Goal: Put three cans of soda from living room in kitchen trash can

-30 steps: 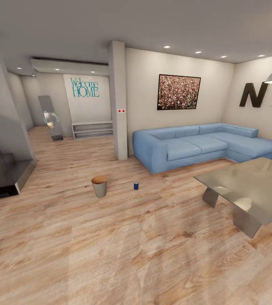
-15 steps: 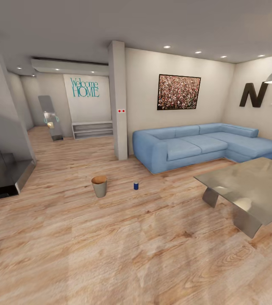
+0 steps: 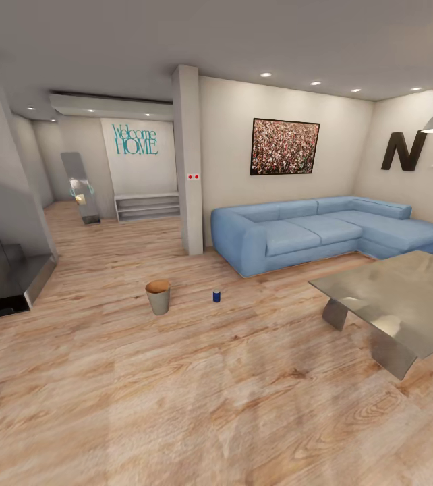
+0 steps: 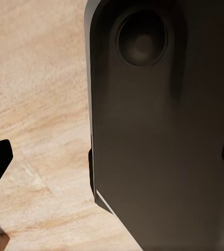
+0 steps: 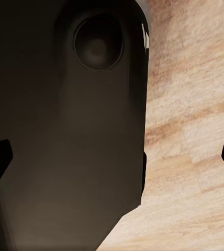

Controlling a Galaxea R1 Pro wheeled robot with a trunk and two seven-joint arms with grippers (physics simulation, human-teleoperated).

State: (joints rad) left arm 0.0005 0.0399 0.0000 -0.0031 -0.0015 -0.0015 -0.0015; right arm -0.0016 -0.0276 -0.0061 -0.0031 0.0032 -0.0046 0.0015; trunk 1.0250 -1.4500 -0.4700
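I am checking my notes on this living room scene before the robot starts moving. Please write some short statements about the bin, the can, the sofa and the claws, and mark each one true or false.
1. The blue can stands upright on the wood floor. True.
2. The blue can is inside the bin. False: it stands on the floor beside the bin, apart from it.
3. The sofa is light blue. True.
4. An orange can lies on the grey low table. False: no can shows on the table's visible top.
5. The left claw holds a can. False: its fingertips are wide apart, with nothing gripped.
6. The right claw is open. True.
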